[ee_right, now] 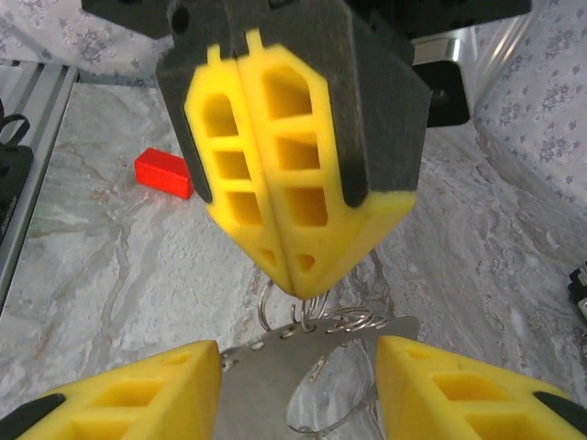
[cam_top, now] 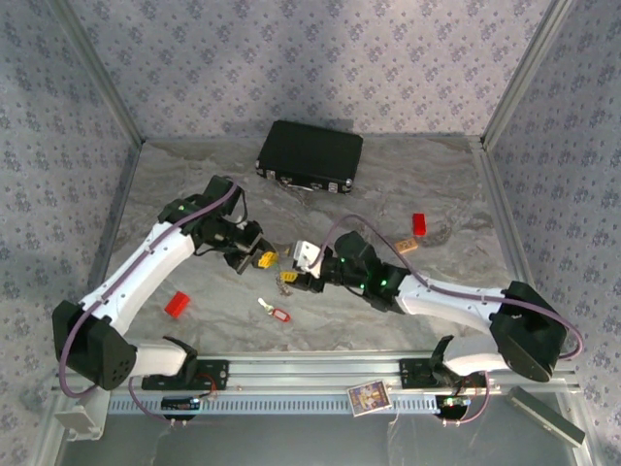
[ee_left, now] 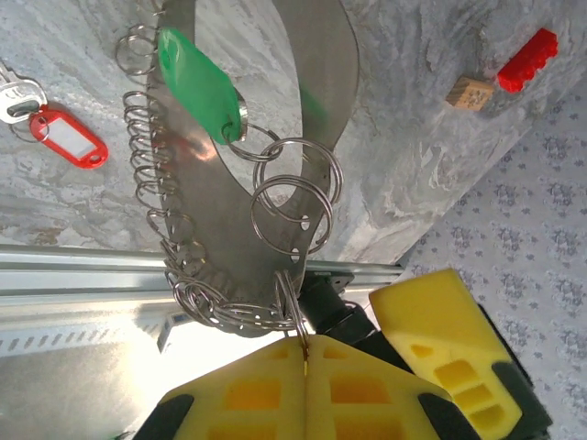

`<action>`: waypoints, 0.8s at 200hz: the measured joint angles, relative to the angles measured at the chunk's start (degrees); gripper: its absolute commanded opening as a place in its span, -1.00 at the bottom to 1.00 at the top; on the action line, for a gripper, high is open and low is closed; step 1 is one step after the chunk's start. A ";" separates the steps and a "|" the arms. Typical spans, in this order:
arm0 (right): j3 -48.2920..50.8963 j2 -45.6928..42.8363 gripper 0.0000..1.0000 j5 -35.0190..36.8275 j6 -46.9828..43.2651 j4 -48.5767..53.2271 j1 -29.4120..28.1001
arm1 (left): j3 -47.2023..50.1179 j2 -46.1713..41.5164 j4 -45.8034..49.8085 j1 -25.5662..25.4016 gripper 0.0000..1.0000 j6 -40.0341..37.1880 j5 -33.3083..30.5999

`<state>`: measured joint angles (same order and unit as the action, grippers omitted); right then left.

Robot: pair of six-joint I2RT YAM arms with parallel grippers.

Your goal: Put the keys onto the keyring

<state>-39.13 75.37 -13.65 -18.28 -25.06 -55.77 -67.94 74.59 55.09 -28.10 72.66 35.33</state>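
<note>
The keyring (ee_left: 197, 220) is a flat pale metal loop with several small split rings along its edge, held off the marbled table. My left gripper (ee_left: 305, 341) is shut on one of those small rings; in the top view the left gripper (cam_top: 264, 259) is at mid table. The green tag (ee_left: 197, 87) hangs from a ring on the loop, its key blade hidden. My right gripper (ee_right: 298, 390) is open, with the keyring (ee_right: 303, 367) between its fingers (ee_right: 156, 385). The red-tagged key (ee_left: 64, 137) lies apart on the table (cam_top: 278, 314).
A black case (cam_top: 310, 155) lies at the back. One red block (cam_top: 177, 304) sits near the left arm; another red block (cam_top: 419, 223) and a tan block (cam_top: 406, 246) lie at the right. A metal rail (cam_top: 310, 374) runs along the front edge.
</note>
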 measured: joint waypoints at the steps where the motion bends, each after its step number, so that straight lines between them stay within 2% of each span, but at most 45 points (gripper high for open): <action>1: 0.00 0.00 0.00 0.07 0.11 -0.07 -0.07 | 0.02 0.00 0.00 0.00 -1.00 0.11 -0.02; 40: 1.53 -0.02 0.01 4.50 3.98 -3.32 -1.68 | 0.63 -0.04 -0.98 0.02 -1.00 0.63 -0.83; 66: 3.26 -1.70 0.00 6.03 5.92 -2.03 1.68 | -0.44 -0.02 -0.46 0.02 -1.00 -4.46 -3.78; 87: 3.39 -4.66 0.00 6.91 7.30 1.14 6.67 | -3.32 0.22 1.01 -0.04 -1.00 -12.72 -8.26; 111: 3.34 -8.50 0.00 7.37 8.02 5.53 11.65 | -6.34 0.35 1.49 -1.36 -1.00 -25.51 -14.21; 160: 3.30 -11.43 -0.01 7.45 8.02 12.98 15.56 | -4.37 -1.46 -1.79 -7.54 -1.00 -51.54 -24.74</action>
<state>-35.83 63.94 -6.20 -10.26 -12.08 -40.21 -72.31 73.12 53.30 -35.64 21.12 10.59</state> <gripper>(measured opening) 0.498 0.045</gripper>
